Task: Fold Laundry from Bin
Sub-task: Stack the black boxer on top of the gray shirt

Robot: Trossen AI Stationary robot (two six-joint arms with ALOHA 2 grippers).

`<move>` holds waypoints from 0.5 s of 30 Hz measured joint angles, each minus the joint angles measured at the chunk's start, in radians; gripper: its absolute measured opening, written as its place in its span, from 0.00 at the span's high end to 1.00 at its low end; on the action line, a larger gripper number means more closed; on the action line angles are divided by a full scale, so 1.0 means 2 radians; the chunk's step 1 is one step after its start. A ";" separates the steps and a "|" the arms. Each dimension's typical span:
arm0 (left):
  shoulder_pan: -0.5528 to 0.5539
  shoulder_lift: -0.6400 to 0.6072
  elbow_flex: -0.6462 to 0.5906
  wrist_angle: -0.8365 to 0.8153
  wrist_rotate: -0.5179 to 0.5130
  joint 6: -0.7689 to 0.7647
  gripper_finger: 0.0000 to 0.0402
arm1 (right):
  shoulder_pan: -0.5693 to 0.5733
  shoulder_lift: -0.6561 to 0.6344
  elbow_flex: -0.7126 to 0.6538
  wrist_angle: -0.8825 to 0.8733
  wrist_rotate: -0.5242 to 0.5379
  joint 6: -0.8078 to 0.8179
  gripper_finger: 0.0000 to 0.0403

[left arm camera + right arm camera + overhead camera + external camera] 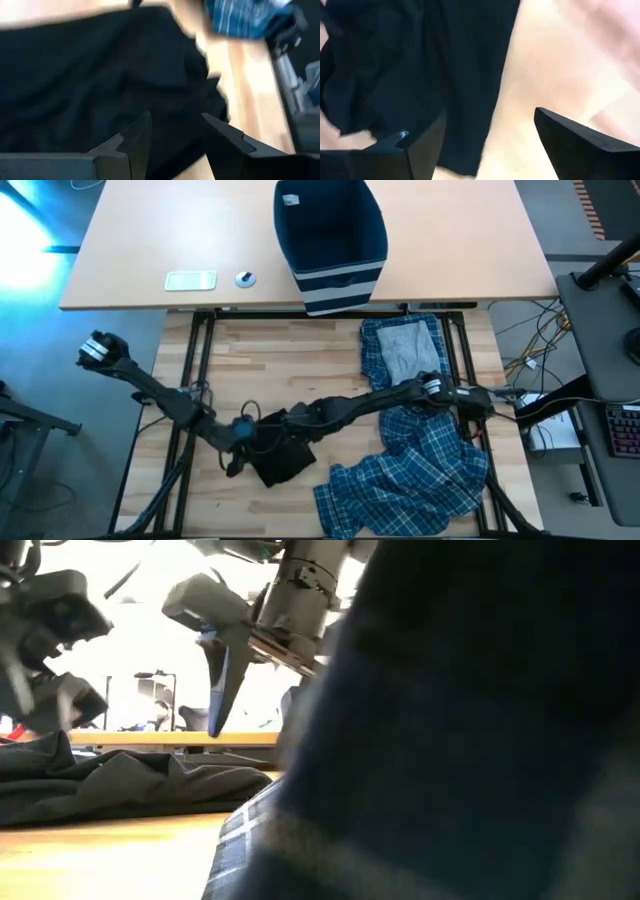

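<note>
A small black piece of laundry (285,460) lies crumpled on the wooden table, near the middle. My left gripper (175,132) stands open just above its left part (90,75). My right gripper (487,130) is open over the piece's far side (395,60), fingers pointing down (218,690). Blue-and-white plaid garments (420,470) lie heaped at the near right. A grey T-shirt (408,348) rests on the plaid cloth farther back. The navy bin (330,230) stands upright on the far tan table.
A flat white object (190,280) and a small round thing (245,278) lie on the far tan table, left of the bin. Plaid cloth (480,740) fills the right of the low view. Bare wood (250,360) shows at the far left.
</note>
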 joint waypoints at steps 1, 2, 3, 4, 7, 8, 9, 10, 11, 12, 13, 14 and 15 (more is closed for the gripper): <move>-0.004 0.011 -0.003 0.007 0.007 -0.002 0.62 | 0.000 -0.001 -0.008 0.002 -0.009 0.009 0.25; -0.007 0.023 -0.004 0.014 0.015 -0.003 0.62 | 0.000 -0.001 -0.014 0.001 -0.013 0.015 0.24; -0.009 0.033 -0.006 0.015 0.025 -0.005 0.62 | 0.001 -0.001 -0.020 -0.001 -0.019 0.018 0.24; -0.010 0.042 -0.008 0.011 0.034 -0.006 0.62 | 0.001 0.000 -0.024 0.000 -0.027 0.021 0.25; -0.010 0.067 -0.008 0.013 0.059 -0.006 0.62 | 0.004 0.000 -0.041 0.037 -0.049 0.025 0.27; -0.010 0.072 -0.008 0.017 0.065 -0.006 0.62 | 0.005 -0.001 -0.049 0.052 -0.051 0.027 0.27; -0.010 0.077 -0.007 0.019 0.068 -0.006 0.62 | 0.006 -0.001 -0.057 0.060 -0.051 0.031 0.28; -0.010 0.080 -0.006 0.021 0.070 -0.006 0.62 | 0.006 -0.001 -0.065 0.064 -0.051 0.035 0.28; -0.010 0.081 -0.006 0.021 0.072 -0.004 0.62 | 0.006 -0.001 -0.071 0.070 -0.050 0.037 0.29; -0.010 0.083 -0.006 0.024 0.072 -0.003 0.62 | 0.006 -0.001 -0.079 0.081 -0.050 0.037 0.30; -0.010 0.085 -0.006 0.027 0.072 -0.001 0.62 | 0.006 -0.002 -0.085 0.097 -0.052 0.037 0.30; -0.010 0.084 -0.006 0.027 0.073 0.002 0.62 | 0.006 -0.003 -0.091 0.116 -0.054 0.035 0.31; -0.010 0.084 -0.006 0.028 0.073 0.003 0.62 | 0.006 -0.003 -0.095 0.131 -0.056 0.034 0.33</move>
